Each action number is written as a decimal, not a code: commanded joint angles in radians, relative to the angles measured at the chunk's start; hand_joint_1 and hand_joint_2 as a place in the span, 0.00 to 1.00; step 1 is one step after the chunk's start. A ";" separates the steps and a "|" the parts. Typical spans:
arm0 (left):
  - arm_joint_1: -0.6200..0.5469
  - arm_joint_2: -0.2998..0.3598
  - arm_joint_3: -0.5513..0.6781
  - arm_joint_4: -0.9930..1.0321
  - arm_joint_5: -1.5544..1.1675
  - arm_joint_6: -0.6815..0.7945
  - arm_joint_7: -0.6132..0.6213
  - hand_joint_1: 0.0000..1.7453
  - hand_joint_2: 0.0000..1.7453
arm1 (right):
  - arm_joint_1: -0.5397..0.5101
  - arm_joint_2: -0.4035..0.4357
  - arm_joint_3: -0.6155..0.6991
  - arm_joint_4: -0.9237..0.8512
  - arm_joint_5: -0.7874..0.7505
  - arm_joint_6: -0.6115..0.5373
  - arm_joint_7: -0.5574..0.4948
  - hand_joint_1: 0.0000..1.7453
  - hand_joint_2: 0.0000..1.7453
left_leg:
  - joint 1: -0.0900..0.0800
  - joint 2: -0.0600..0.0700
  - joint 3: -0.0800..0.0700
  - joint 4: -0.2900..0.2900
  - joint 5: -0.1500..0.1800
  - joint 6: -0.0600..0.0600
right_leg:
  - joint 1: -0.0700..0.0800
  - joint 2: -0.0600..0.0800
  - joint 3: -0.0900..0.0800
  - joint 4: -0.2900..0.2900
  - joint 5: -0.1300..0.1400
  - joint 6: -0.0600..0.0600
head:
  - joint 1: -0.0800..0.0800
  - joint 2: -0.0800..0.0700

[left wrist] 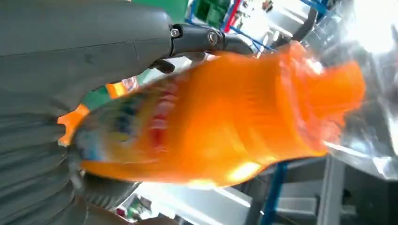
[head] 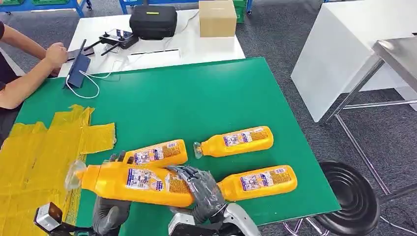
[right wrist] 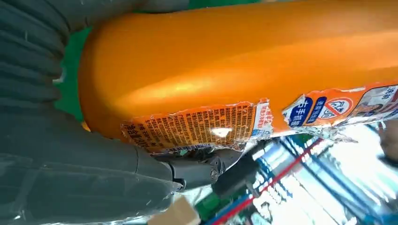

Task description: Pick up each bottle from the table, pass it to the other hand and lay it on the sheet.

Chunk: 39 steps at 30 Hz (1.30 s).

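Head view shows a handover in mid-air: one orange bottle (head: pixel 135 183) is held lying level above the near edge of the green tabletop (head: pixel 196 103), its clear cap end pointing toward the yellow sheet (head: pixel 34 157) on the robot's left. The right hand (head: pixel 201 189) is wrapped around the bottle's base end, fingers closed over the label, and the right wrist view confirms that clamp, the thumb pressed under the torn label. The left hand (head: pixel 110 211) sits under the bottle nearer its neck; in the left wrist view its thumb and a dark finger lie along the blurred bottle, so it seems to hold the bottle too, though how firm that grip is cannot be told. Held sideways like this, the bottle probably suits being laid flat on the sheet once the left hand takes it alone.

Three more bottles lie on the tabletop: one just behind the held bottle (head: pixel 157 153), one farther back (head: pixel 236 141), one just beside the right hand (head: pixel 260 182).
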<state>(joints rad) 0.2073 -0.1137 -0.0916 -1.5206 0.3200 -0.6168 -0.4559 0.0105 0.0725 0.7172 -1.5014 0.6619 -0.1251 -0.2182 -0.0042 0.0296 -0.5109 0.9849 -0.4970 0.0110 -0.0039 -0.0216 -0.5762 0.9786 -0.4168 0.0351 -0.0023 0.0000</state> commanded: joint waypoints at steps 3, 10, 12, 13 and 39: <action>-0.034 -0.008 -0.016 0.006 -0.115 0.096 -0.002 0.00 1.00 | -0.053 -0.011 0.071 0.159 0.003 0.022 0.022 1.00 1.00 | 0.001 -0.002 0.001 -0.001 0.000 -0.001 | 0.001 0.001 0.002 -0.002 0.000 0.000 | 0.000 0.000; -0.037 -0.014 -0.016 0.005 -0.121 0.098 0.004 0.00 1.00 | -0.065 -0.011 0.090 0.188 0.003 0.038 0.032 1.00 1.00 | 0.002 -0.004 0.002 -0.001 0.000 -0.002 | 0.002 0.002 0.003 -0.002 0.000 -0.001 | 0.000 0.000; -0.039 -0.015 -0.017 0.006 -0.119 0.097 0.006 0.00 1.00 | -0.069 -0.009 0.095 0.204 0.003 0.042 0.034 1.00 1.00 | 0.001 -0.002 0.001 -0.001 0.000 -0.001 | 0.001 0.001 0.001 -0.001 0.000 0.000 | 0.000 0.000; -0.039 -0.015 -0.017 0.006 -0.119 0.097 0.006 0.00 1.00 | -0.069 -0.009 0.095 0.204 0.003 0.042 0.034 1.00 1.00 | 0.000 -0.002 0.000 0.000 0.000 -0.001 | 0.000 0.000 0.000 -0.001 0.000 0.000 | 0.000 0.000; -0.040 -0.003 0.002 -0.011 -0.107 0.065 -0.031 1.00 1.00 | -0.052 -0.017 0.040 0.138 0.010 0.013 0.054 1.00 1.00 | 0.001 -0.004 0.001 0.000 0.000 -0.001 | 0.001 0.000 0.002 -0.002 0.000 0.000 | 0.000 0.000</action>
<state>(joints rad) 0.1967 -0.1293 -0.0950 -1.5316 0.2216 -0.5501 -0.4829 -0.0301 0.0801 0.7813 -1.3687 0.6641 -0.0988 -0.1820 -0.0044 0.0297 -0.5111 0.9849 -0.4971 0.0110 -0.0039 -0.0215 -0.5770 0.9784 -0.4168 0.0351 -0.0023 0.0004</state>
